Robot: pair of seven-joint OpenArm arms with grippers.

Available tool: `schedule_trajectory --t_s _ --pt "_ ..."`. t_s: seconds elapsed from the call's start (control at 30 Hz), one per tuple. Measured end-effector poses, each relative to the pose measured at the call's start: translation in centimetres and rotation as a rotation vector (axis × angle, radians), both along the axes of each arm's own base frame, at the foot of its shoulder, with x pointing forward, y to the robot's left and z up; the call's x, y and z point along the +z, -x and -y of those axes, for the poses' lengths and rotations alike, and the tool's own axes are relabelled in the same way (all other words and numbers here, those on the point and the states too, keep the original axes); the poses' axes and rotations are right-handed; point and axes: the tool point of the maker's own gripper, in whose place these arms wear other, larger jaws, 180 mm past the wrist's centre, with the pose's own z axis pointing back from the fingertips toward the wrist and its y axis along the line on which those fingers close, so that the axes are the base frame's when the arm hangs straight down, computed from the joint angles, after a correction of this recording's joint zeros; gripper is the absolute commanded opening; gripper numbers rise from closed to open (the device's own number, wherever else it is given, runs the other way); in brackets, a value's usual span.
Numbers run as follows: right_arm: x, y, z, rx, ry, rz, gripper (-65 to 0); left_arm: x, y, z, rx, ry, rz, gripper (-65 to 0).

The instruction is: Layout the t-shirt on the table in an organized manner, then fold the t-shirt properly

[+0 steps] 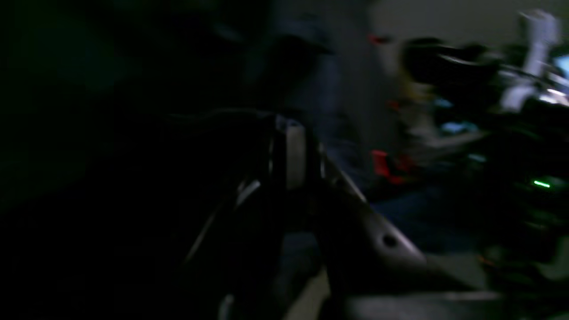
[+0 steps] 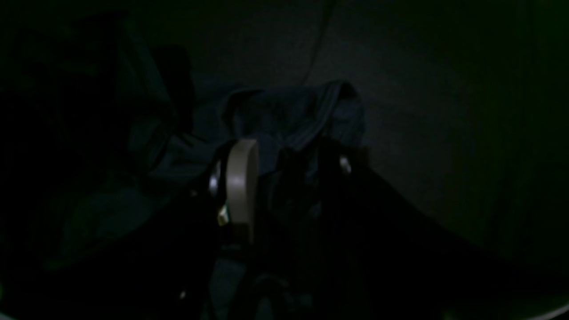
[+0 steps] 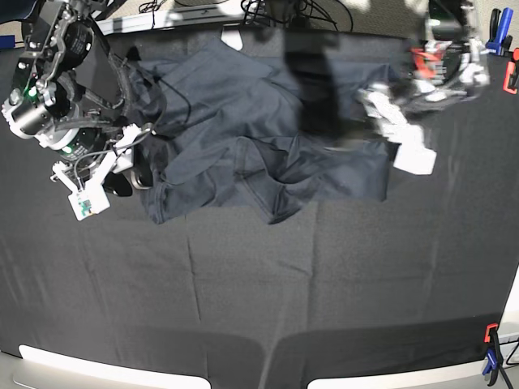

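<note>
1. The dark navy-charcoal short-sleeved cotton t-shirt [image 3: 243, 138] lies rumpled across the far half of the large matte black cloth-covered table [image 3: 268, 284], spread wide but creased, with a fold ridge near its middle and its near hem uneven.
2. The right gripper [image 3: 134, 166] sits at the shirt's left edge in the base view; its wrist view shows the pale finger pads [image 2: 240, 186] standing apart with bluish fabric bunched between and beyond them, though whether the cloth is truly pinched cannot be told.
3. The left gripper [image 3: 389, 109] is at the shirt's opposite edge, blurred in both views; its jaws are drawn together, and whether they trap fabric cannot be told.
4. The near half of the table is bare black cloth with crease lines.
5. Red and blue clamps [image 3: 491, 348] stand at the near right corner, and more at the far right corner.
</note>
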Motion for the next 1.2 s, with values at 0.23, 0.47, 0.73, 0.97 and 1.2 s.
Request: schedule_trajectory --t_s 0.23,0.47,0.73,0.97,1.2 --pt "0.0 0.0 0.0 0.0 0.0 0.0 -42.8 0.3 3.3 6.1 -0.203 0.061 -0.021 -46.3" --pt "0.0 0.0 0.0 0.0 0.0 0.0 -42.8 3.6 2.5 7.5 -0.282 0.168 0.028 -35.7" --pt "0.0 0.0 0.0 0.0 0.0 0.0 -42.8 3.4 -2.1 3.0 -0.183 0.003 0.109 -35.8" --pt "0.0 0.0 0.0 0.0 0.001 0.0 -42.8 -0.1 -6.7 -5.5 0.125 -0.336 0.151 -36.0" --pt "0.1 0.0 -0.1 0.0 -0.007 0.005 -42.8 -3.6 -3.8 -1.1 -0.009 -0.448 0.158 -36.0"
